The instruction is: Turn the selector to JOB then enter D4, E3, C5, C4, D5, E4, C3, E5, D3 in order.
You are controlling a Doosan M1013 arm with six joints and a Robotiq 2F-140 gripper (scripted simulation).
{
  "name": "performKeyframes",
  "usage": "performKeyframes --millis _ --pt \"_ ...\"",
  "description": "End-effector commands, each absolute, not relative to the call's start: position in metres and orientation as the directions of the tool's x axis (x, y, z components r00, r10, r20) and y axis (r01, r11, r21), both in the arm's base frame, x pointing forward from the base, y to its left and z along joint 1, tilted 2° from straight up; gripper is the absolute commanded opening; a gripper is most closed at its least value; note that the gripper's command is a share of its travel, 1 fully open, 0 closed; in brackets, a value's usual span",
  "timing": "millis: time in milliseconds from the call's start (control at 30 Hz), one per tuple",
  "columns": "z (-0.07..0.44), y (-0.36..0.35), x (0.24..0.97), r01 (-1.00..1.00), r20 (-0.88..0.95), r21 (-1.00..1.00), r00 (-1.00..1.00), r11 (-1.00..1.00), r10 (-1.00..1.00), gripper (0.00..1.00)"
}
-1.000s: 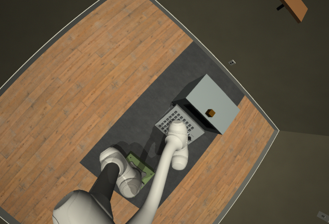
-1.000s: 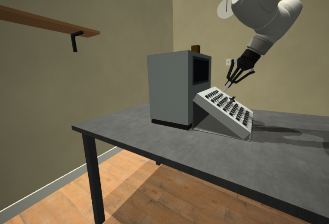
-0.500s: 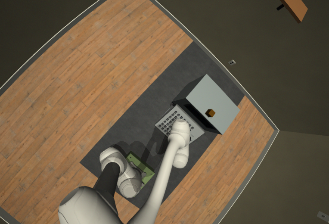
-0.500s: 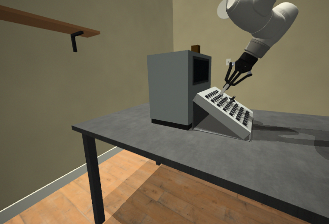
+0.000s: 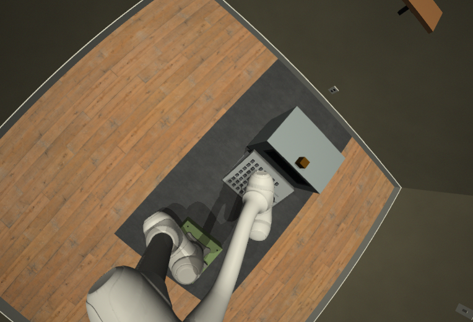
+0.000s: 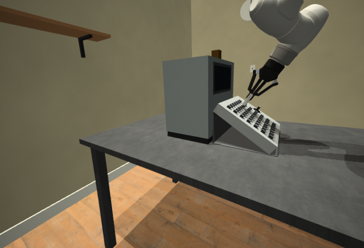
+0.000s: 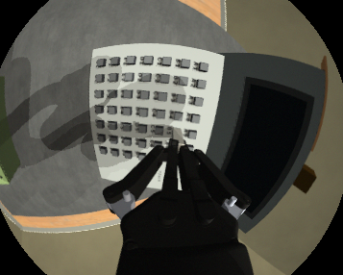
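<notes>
The sloped keypad panel (image 5: 285,191) (image 6: 247,129) (image 7: 214,87) carries several rows of dark grey keys (image 7: 143,94). No key in sight is lit; the printed names are too small to read. The black selector knob (image 6: 257,108) stands up from the panel's far side; the gripper hides it in the wrist view, so its setting cannot be told. My gripper (image 6: 246,101) (image 7: 176,135) is shut and empty. Its pale fingertips are at the upper part of the key grid, over or on a key near the screen side; contact cannot be told. The fingers hide some keys there.
The grey machine cabinet (image 5: 306,132) (image 6: 188,98) with a dark screen (image 6: 222,77) (image 7: 272,144) rises right behind the panel. A brown block (image 5: 301,162) (image 6: 216,54) (image 7: 306,179) stands on its top. A green base plate (image 5: 202,236) (image 7: 3,144) lies on the dark table (image 6: 135,141) beside the arm.
</notes>
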State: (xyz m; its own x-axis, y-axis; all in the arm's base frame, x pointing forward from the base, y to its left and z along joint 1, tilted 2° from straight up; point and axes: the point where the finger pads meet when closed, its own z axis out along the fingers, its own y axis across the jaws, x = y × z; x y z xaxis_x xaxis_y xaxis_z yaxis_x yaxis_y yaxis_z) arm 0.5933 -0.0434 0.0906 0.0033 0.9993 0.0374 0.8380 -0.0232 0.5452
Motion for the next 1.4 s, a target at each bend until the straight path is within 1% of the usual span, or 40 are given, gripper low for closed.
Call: performKeyframes --millis 0,1367 --pt "0.091 -0.043 0.593 0.838 0.038 0.545 0.003 -0.023 0.999 0.00" --pt "0.080 -0.043 0.600 0.838 0.038 0.545 0.003 -0.023 0.999 0.00"
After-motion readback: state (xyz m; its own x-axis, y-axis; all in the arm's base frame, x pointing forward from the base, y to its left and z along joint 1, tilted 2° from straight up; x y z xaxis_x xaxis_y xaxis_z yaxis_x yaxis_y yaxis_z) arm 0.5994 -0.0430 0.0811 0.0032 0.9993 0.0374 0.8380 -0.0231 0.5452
